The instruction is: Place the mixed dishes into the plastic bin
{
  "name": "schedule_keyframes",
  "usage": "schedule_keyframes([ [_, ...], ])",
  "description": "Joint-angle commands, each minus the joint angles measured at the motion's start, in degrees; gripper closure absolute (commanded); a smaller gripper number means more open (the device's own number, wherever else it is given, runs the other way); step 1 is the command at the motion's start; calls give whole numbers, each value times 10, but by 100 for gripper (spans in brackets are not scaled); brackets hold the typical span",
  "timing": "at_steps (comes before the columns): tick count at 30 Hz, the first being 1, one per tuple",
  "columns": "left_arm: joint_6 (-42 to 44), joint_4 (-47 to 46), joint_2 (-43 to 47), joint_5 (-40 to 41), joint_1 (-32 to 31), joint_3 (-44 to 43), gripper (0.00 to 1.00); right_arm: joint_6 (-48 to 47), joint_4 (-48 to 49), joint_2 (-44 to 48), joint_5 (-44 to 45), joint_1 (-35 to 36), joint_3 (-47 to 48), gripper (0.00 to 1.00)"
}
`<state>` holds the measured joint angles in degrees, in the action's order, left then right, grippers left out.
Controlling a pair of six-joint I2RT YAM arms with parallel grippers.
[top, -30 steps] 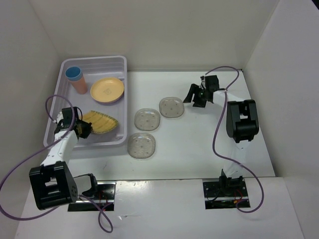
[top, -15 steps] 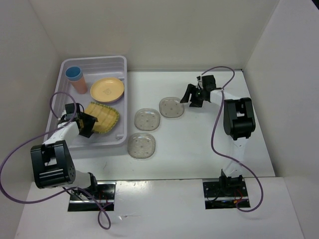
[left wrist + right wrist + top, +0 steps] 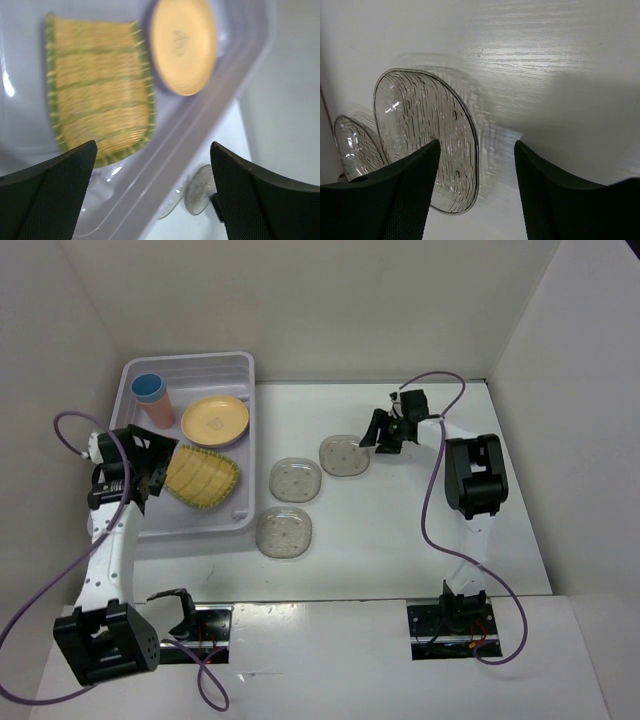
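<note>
the top view shows the whole layout: the bin sits at the table's far left; inside it stand the blue cup and salmon cup, touching, at the far corner; the orange plate rests on the lavender bowl, of which only the rim shows; the woven plate lies tilted at the bin's near end; three saucers lie outside on the table, far, middle and near, close together but apart.

the left claw hovers over the bin's left side, just beside the woven plate; its wrist view alone shows the state: the claw is released, fingers spread wide with nothing between them, woven plate and orange plate lying free below; past the bin wall a saucer peeks in, blurred.

the right claw is low at the far saucer's right edge; from above the gap is hard to read; its wrist view shows the claw unclenched, the saucer's edge between the fingers, not pinched; whether a finger touches it i cannot tell; a second saucer sits behind.
</note>
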<state>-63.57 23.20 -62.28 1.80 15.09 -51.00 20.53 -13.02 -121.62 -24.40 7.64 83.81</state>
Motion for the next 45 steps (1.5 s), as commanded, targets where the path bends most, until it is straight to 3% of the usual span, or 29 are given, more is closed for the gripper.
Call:
schedule_keyframes([
  [1,55,0,36,8,3,-45,0,-12,-5,-15,7,9,24,35],
  [3,84,-22,43,2,3,-52,0,-17,-5,-21,7,15,24,35],
  [9,191,-97,23,-101,3,-80,0,-17,-5,-38,1,26,19,48],
  [15,346,-43,-130,-279,-24,-235,0,-17,-5,-38,24,38,14,81],
  [16,359,-26,-170,-332,-24,-254,0,-17,-5,-38,30,38,14,93],
  [17,372,-16,-188,-353,-31,-273,0,-17,-10,-33,30,38,14,99],
  [25,466,4,-354,-543,-119,-430,0,-17,-41,85,73,38,24,100],
  [33,504,-10,-486,-573,-226,-521,0,-5,-76,196,86,38,61,100],
  [45,504,-44,-549,-576,-268,-554,0,13,-59,253,109,111,50,100],
])
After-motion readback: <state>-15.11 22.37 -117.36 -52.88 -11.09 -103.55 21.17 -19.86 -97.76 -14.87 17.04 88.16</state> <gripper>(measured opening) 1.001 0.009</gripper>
